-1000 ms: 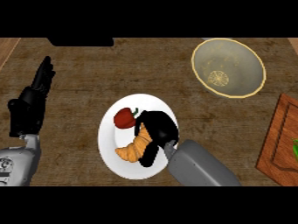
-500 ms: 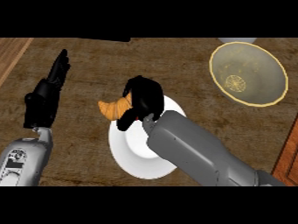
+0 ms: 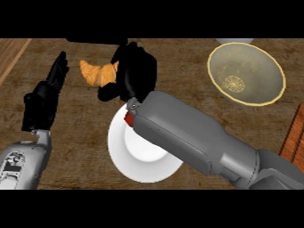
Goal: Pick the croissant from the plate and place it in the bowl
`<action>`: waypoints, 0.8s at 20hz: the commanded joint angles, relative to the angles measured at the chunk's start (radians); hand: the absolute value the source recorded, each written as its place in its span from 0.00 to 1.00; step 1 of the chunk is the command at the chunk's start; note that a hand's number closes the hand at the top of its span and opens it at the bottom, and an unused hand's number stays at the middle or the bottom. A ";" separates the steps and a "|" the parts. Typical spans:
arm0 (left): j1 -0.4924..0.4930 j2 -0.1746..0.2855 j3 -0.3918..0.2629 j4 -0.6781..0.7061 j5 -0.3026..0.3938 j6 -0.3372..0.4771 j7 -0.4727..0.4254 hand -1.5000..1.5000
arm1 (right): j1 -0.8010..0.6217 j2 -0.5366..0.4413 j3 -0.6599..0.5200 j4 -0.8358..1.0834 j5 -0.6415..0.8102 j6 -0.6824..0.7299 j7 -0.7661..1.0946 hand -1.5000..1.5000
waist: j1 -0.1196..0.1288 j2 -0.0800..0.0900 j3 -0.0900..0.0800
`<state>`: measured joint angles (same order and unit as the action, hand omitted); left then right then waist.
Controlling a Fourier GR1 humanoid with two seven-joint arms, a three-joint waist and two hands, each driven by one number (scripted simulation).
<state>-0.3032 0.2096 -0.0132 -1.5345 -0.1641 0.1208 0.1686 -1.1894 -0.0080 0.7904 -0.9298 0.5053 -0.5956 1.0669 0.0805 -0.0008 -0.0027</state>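
Golden-brown, the croissant [image 3: 96, 73] is already clear of the white plate [image 3: 133, 156], just beyond its far rim. The curled fingers [image 3: 111, 92] of our right hand [image 3: 136, 67] pinch it at one end. We judge it is held up this way to travel across to the yellow-rimmed bowl [image 3: 259, 62], which stands well apart on the right. Our left hand [image 3: 41, 102] rests at the left above the worktop [image 3: 82, 133], fingers straight and pressed together. We can read no writing or brand anywhere.

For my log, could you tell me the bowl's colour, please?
The bowl is olive-tan with a yellow rim; head view shows it.
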 commanded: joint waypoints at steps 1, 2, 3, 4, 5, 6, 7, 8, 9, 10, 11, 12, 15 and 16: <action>0.027 -0.004 0.012 -0.003 -0.002 0.015 -0.001 0.50 | -0.065 0.008 0.019 0.078 0.076 -0.107 0.234 1.00 | -0.025 -0.002 0.000; 0.027 0.030 0.038 -0.017 0.026 -0.019 0.001 0.50 | -0.074 0.008 0.009 0.088 0.088 -0.114 0.246 1.00 | -0.026 -0.003 0.000; 0.038 -0.011 0.011 -0.026 0.017 0.003 0.002 0.50 | -0.048 0.008 0.020 0.082 0.094 -0.145 0.261 1.00 | -0.028 -0.004 0.001; 0.000 0.011 0.026 -0.011 -0.005 0.016 0.017 0.50 | -0.083 0.008 -0.027 0.133 0.114 -0.150 0.228 1.00 | -0.040 0.000 0.001; 0.054 0.018 0.025 -0.033 0.004 0.001 0.009 0.50 | -0.077 0.008 -0.045 0.107 0.128 -0.153 0.231 1.00 | -0.052 -0.006 0.002; 0.037 0.034 0.059 0.012 0.030 -0.015 -0.030 0.50 | -0.073 0.008 -0.076 0.144 0.127 -0.171 0.203 1.00 | -0.056 0.002 0.001; 0.077 0.021 0.036 -0.071 0.020 -0.003 0.016 0.50 | -0.062 0.008 -0.106 0.169 0.153 -0.204 0.171 1.00 | -0.053 -0.004 0.003; 0.036 0.013 0.044 -0.026 0.002 0.023 0.020 0.50 | -0.070 0.000 -0.128 0.161 0.158 -0.179 0.175 1.00 | -0.077 -0.004 0.003; 0.044 0.036 0.049 -0.052 0.030 -0.021 0.027 0.50 | -0.060 0.007 -0.109 0.200 0.173 -0.220 0.192 1.00 | -0.054 0.000 0.002; 0.054 0.029 0.059 -0.032 0.021 0.001 0.009 0.50 | -0.034 -0.005 -0.147 0.178 0.191 -0.252 0.145 1.00 | -0.078 -0.003 0.003; 0.106 0.031 0.055 -0.069 0.017 0.002 -0.012 0.50 | 0.002 -0.044 -0.163 0.165 0.190 -0.256 0.111 1.00 | -0.077 -0.005 0.003; 0.075 0.057 0.088 -0.062 0.045 -0.020 0.017 0.50 | 0.009 -0.033 -0.171 0.185 0.214 -0.282 0.103 1.00 | -0.076 -0.003 0.003; 0.122 0.026 0.059 -0.073 0.021 -0.001 -0.025 0.50 | 0.034 -0.106 -0.236 0.211 0.220 -0.301 0.035 1.00 | -0.076 -0.001 0.003; 0.107 -0.001 0.030 -0.074 -0.011 0.027 -0.019 0.50 | 0.040 -0.135 -0.257 0.187 0.210 -0.284 0.014 1.00 | -0.084 -0.002 0.003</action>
<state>-0.2116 0.2332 0.0388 -1.5889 -0.1497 0.1236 0.1546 -1.1730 -0.0803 0.5985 -0.7425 0.7030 -0.8102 1.0446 0.0063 -0.0026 -0.0002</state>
